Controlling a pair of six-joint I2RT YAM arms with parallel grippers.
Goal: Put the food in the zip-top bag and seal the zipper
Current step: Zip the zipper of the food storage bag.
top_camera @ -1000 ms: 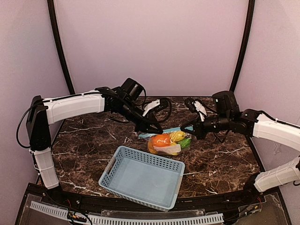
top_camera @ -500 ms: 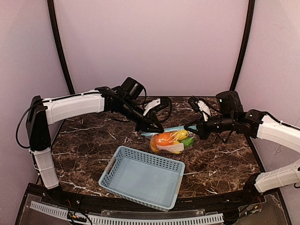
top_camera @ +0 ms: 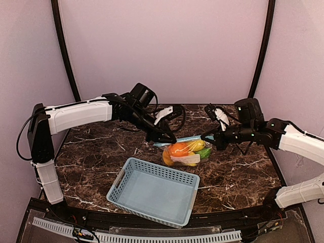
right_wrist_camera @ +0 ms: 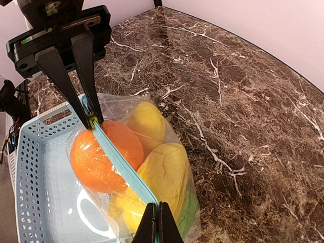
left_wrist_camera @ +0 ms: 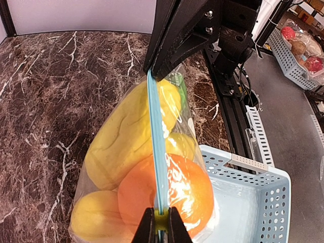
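Note:
The clear zip-top bag [top_camera: 185,153] hangs between my two grippers above the marble table, just behind the basket. Inside it are the round orange [left_wrist_camera: 174,195], yellow oblong fruits [left_wrist_camera: 124,139] and a bit of the green pod [right_wrist_camera: 188,212]. The light blue zipper [left_wrist_camera: 156,152] runs taut from one gripper to the other; it also shows in the right wrist view [right_wrist_camera: 121,162]. My left gripper [left_wrist_camera: 162,223] is shut on the zipper's left end, at a small yellow slider. My right gripper [right_wrist_camera: 157,223] is shut on its right end.
A light blue perforated basket [top_camera: 154,190] stands on the dark marble table [top_camera: 91,157] in front of the bag, its far rim under the bag's lower edge. Black frame rails run along the table's near edge.
Both grippers have shifted slightly right with the bag, and the bag now hangs a little higher and tauter. Both grips hold as before.

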